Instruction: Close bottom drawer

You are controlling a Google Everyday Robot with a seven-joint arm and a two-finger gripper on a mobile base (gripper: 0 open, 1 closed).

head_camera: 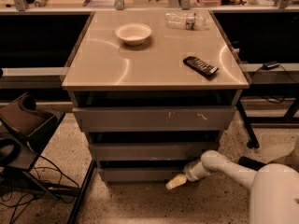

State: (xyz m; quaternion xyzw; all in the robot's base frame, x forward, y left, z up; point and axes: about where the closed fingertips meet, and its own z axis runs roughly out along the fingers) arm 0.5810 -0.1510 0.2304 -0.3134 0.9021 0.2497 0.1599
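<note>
Far left of the gripper (176, 181), a dark chair (25, 120) stands over loose cables (32, 188) on the speckled floor. Up and to the gripper's left, a pale bowl (133, 33) sits on the beige top of the cabinet (93, 73). Directly left of the gripper and just above it runs the front of the bottom drawer (140, 174), the lowest of three grey fronts, under the middle drawer (152, 151) and the scratched widest drawer (140, 119). It appears pushed almost home, set back behind the two fronts above.

The gripper hangs low at that front's right end, against it or just beside it; whether it is wide or narrow cannot be told. High above the gripper lie a plastic bottle (184, 20) and a black remote (200, 66). To its right, the white arm (219, 164) slants back to the robot's body (275, 195).

The closing push looks to be in its last stretch. The next move calls for a straight, level press into the cabinet until the drawer seats, without slipping off the corner.
</note>
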